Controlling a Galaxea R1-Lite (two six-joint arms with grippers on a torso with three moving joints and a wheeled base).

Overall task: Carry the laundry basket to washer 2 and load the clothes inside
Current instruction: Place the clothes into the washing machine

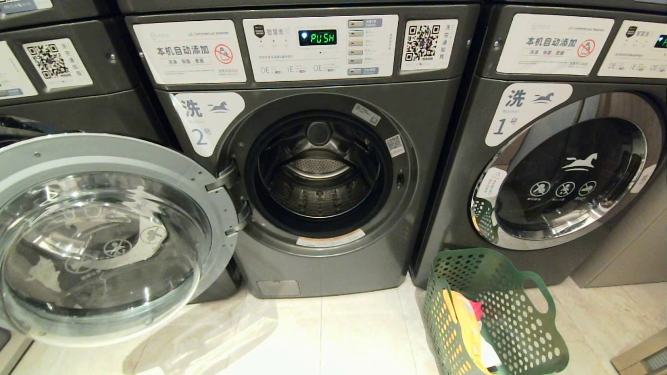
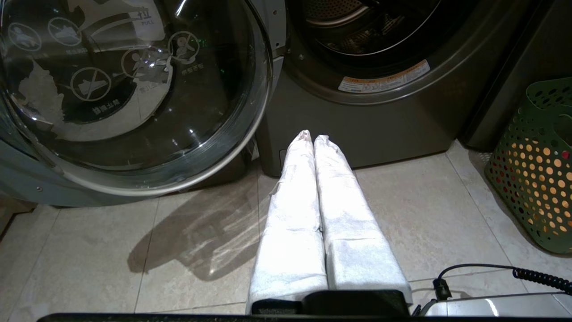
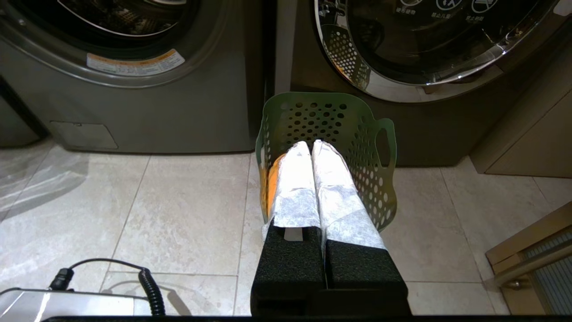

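Observation:
The green perforated laundry basket [image 1: 500, 312] stands on the floor below washer 1, just right of washer 2 [image 1: 318, 172]. Yellow-orange, red-pink and white clothes [image 1: 469, 323] lie inside it. Washer 2's round glass door [image 1: 99, 239] is swung wide open to the left and the drum [image 1: 318, 177] looks empty. My right gripper [image 3: 311, 145] is shut with nothing in it; its white-wrapped fingers point at the laundry basket [image 3: 357, 129], and orange cloth [image 3: 271, 179] shows beside them. My left gripper [image 2: 311, 138] is shut and empty, low over the floor before washer 2's base. Neither arm shows in the head view.
Washer 1 [image 1: 563, 172] with its closed chrome-ringed door stands to the right, another machine [image 1: 57, 67] to the left. The open door juts far out over the pale floor tiles [image 1: 338, 333]. A wooden cabinet edge [image 3: 527, 250] lies right of the basket.

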